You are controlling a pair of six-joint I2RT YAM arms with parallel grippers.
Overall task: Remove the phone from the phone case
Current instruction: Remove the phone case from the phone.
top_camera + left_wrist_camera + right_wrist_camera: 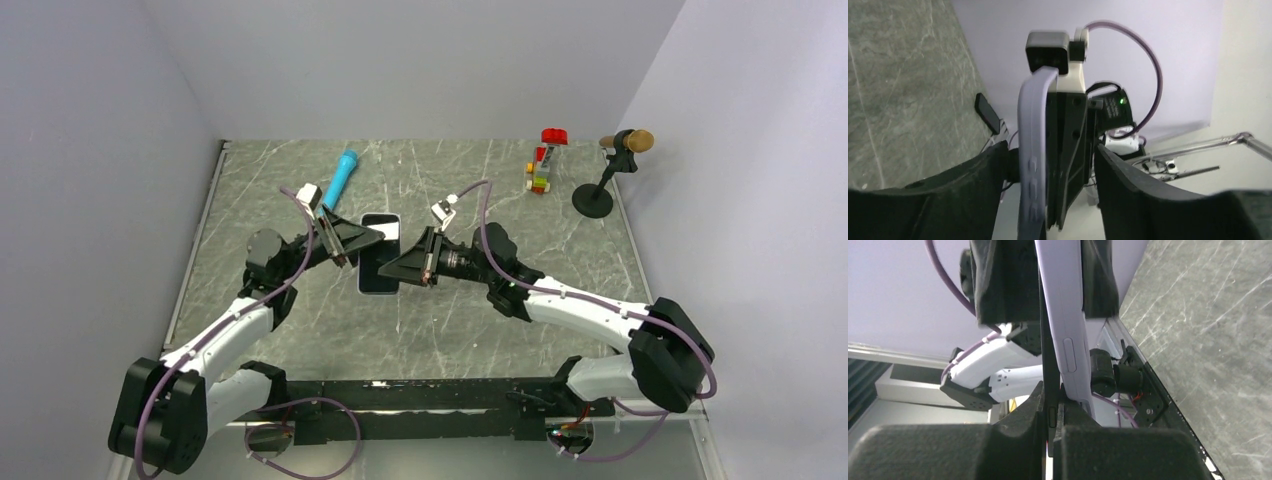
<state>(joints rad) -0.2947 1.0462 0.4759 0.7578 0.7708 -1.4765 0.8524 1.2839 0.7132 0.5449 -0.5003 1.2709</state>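
Note:
The phone [377,272] and the pale blue-grey phone case [381,218] hang above the table between both arms. My right gripper [1052,405] is shut on the thin black edge of the phone [1049,365]. The phone case [1065,315] bends away from the phone on its right side and runs past my right finger. In the left wrist view the phone case [1030,130] stands edge-on beside the right arm's black fingers [1073,140]. My left gripper [1052,150] is open around both, with a wide gap at its right pad.
On the marble table [300,330] a blue cylinder [345,172] lies at the back left. A toy brick stack with a red top [543,165] and a small black stand with a brown head [606,178] sit at the back right. Walls close in on three sides.

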